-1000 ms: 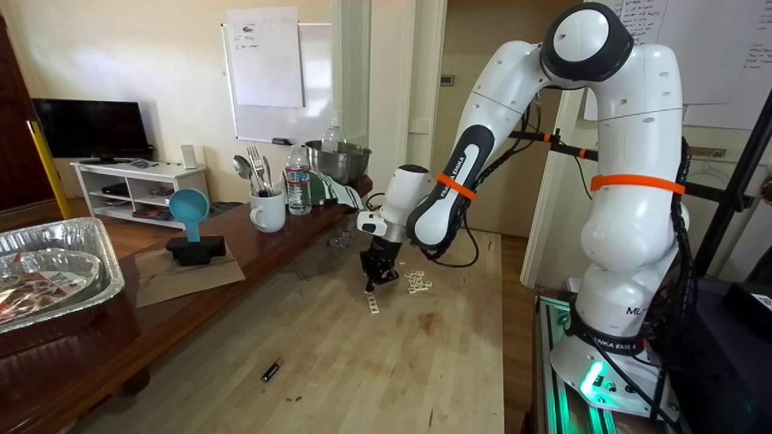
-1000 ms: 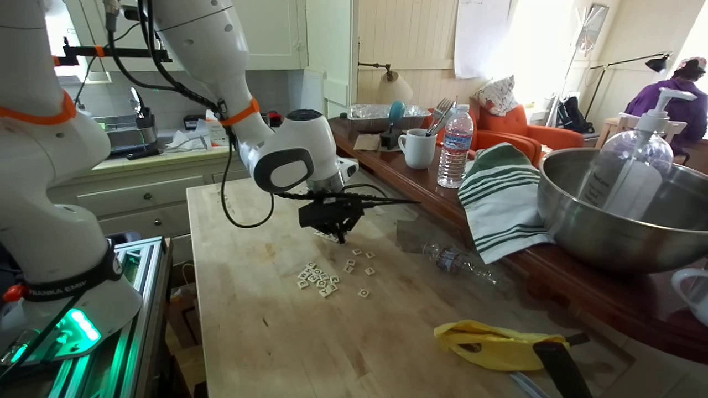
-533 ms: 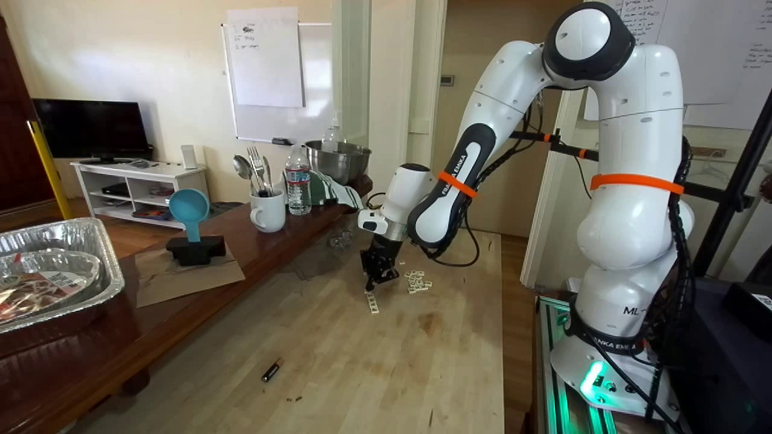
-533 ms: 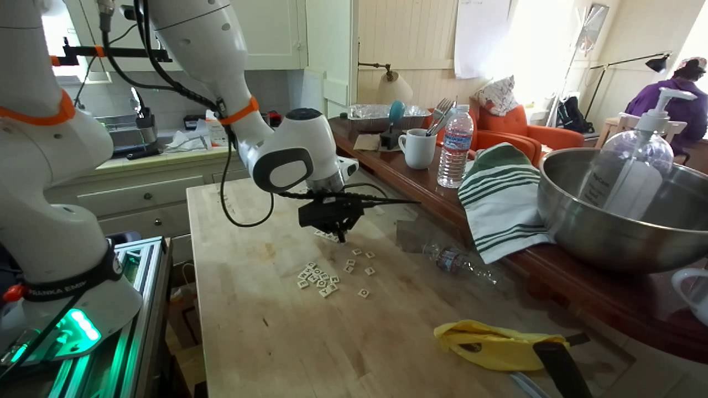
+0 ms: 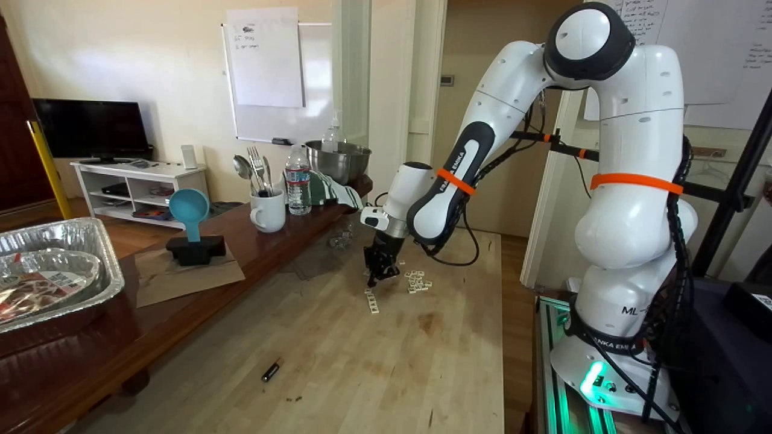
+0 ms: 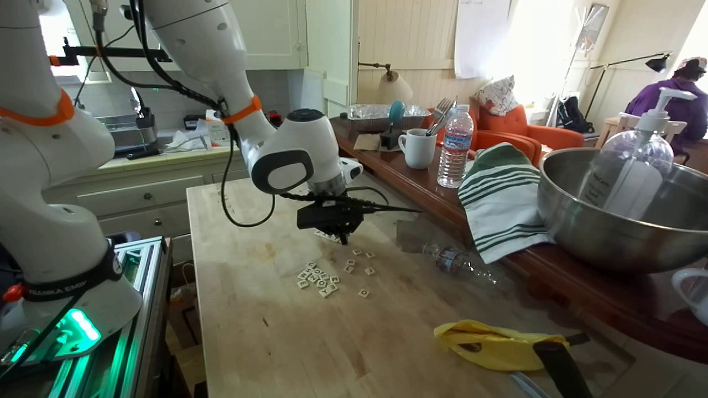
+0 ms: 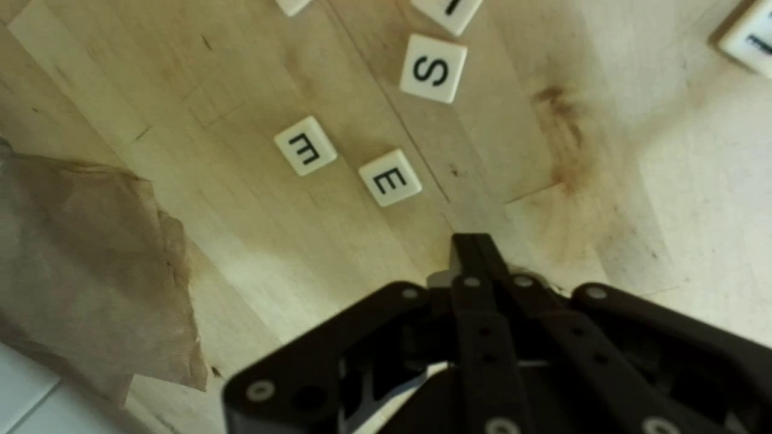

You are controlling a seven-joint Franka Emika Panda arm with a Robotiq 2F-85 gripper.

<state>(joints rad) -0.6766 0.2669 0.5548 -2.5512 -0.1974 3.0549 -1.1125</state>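
Pointing down near letter tiles [image 7: 391, 178], jaws pressed fully together, tip against tip, gripping nothing.

Rightmost letter tile [image 7: 749, 38] only partly inside the wrist view's right edge.

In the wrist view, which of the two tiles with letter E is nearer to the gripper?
The right-hand E tile, lying closer to the closed gripper; the other E tile is farther left and slightly higher in that picture.
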